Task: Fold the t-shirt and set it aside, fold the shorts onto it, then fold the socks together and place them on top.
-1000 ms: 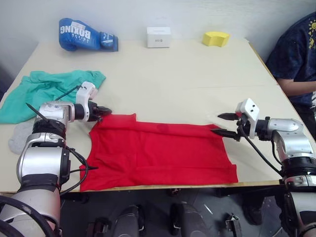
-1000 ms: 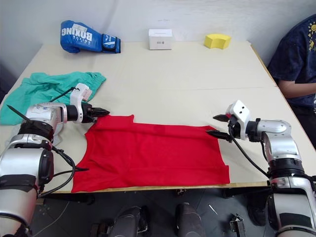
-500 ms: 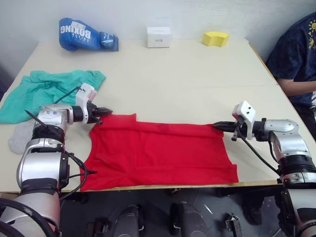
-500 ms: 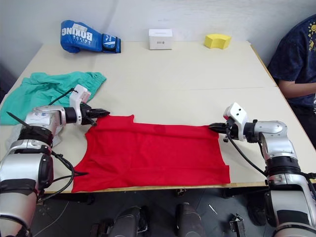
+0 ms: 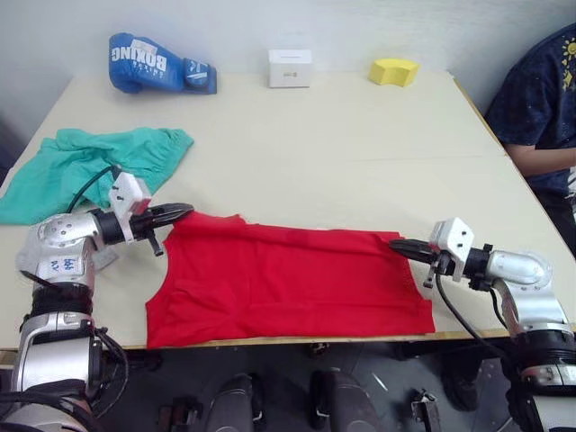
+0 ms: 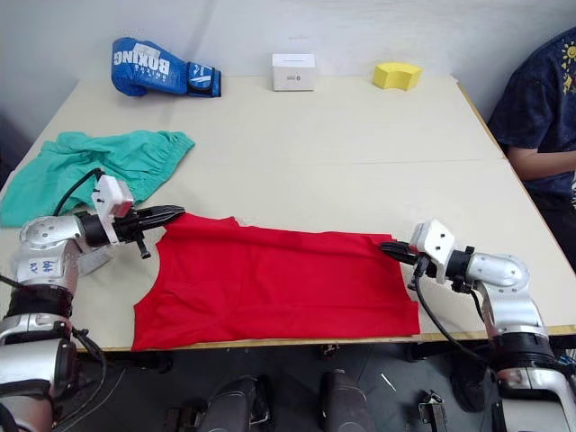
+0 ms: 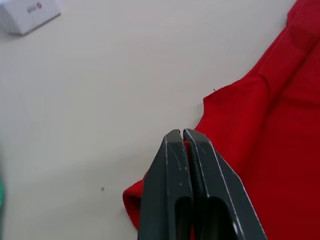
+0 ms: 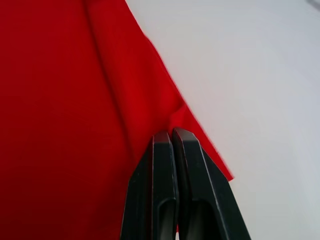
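Teal-green cloth lies bunched at the far left of the table (image 5: 360,153): the shorts (image 5: 85,166), well clear of the work in hand. Just beside them, nearer the front edge, a scrap of light grey peeks out from behind the left arm, probably the socks (image 5: 101,258), though too little shows to be sure.

Next comes the left gripper (image 5: 176,211), its jaws pressed together on the far left corner of the t-shirt (image 5: 288,279); the left wrist view shows red fabric pinched between the closed fingers (image 7: 172,165). The shirt is spread flat along the near edge of the table, its long axis running left to right between the two arms, so each arm has the end nearest to it. Its body extends from both grippers toward the robot, meaning the held edge is the far one.

At the right end, the right gripper (image 5: 402,247) is likewise closed on the far right corner, with cloth caught between its jaws in the right wrist view. With both far corners held, the fold likely calls for drawing that edge a short way in over the body, both arms moving evenly so the cloth stays square.

Along the back edge sit a blue boxing glove (image 5: 157,63), a white box (image 5: 289,67) and a yellow block (image 5: 393,70). A person's arm in a dark sleeve (image 5: 535,99) shows at the far right. Apart from the white box, no container is on the table.
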